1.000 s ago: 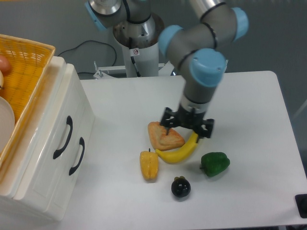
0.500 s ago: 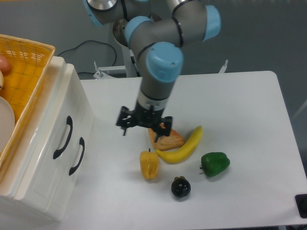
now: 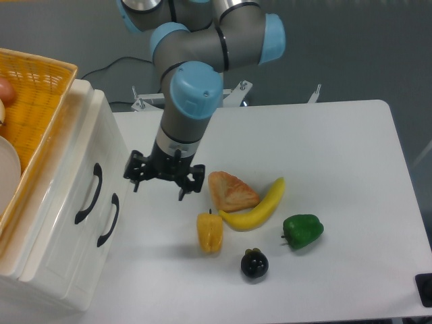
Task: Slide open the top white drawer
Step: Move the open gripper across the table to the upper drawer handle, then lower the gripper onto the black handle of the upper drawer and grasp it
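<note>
The fingers [image 3: 164, 185] stood spread wide and empty above the worktop [image 3: 337, 135], apart from the cabinet at their 9 o'clock. The top drawer [image 3: 71, 169] sat shut there, its curved black handle [image 3: 88, 194] above and left of the lower drawer's handle [image 3: 108, 219]. The glossy plastic front looked stiff and slippery, probably light; the handle seemed the only sound place to hook or pinch.

White table [image 3: 337, 135] under me — on it: white cabinet [image 3: 67, 229] at the left edge, toast slice [image 3: 231, 192] touching a banana [image 3: 260, 207], yellow pepper [image 3: 210, 233], green pepper [image 3: 302, 230], dark eggplant [image 3: 254, 264] — all near the middle.
</note>
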